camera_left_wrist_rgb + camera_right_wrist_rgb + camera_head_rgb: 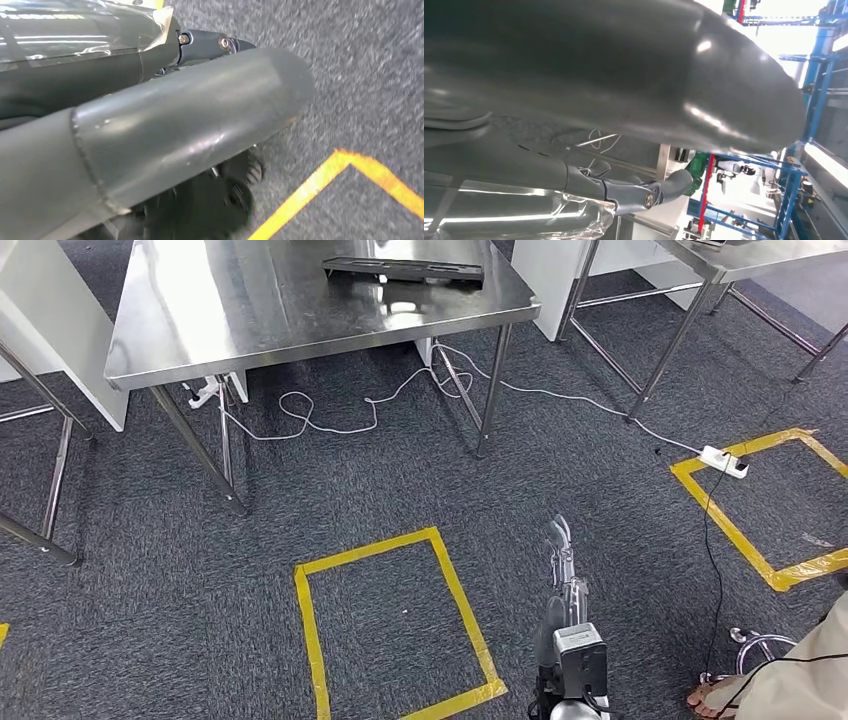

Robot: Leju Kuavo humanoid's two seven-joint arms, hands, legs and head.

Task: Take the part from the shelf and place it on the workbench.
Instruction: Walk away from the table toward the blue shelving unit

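Observation:
A long flat black part (pixel 403 269) lies on the steel workbench (pixel 250 320) near its far right corner, in the head view. My right hand (pixel 562 558) hangs low over the carpet, well short of the bench, fingers stretched forward and holding nothing. In the right wrist view the thick grey thumb of that hand (pixel 624 65) crosses the picture, and a straight finger (pixel 644 192) holds nothing. In the left wrist view my left hand (pixel 165 130) hangs over the carpet, thumb in front, with nothing in it.
Three yellow tape squares (pixel 395 625) (pixel 770 505) mark the grey carpet. A white cable (pixel 330 410) runs under the bench to a power strip (pixel 724 461). A second steel table (pixel 740 255) stands at the back right. A person's foot (pixel 715 695) is at the lower right.

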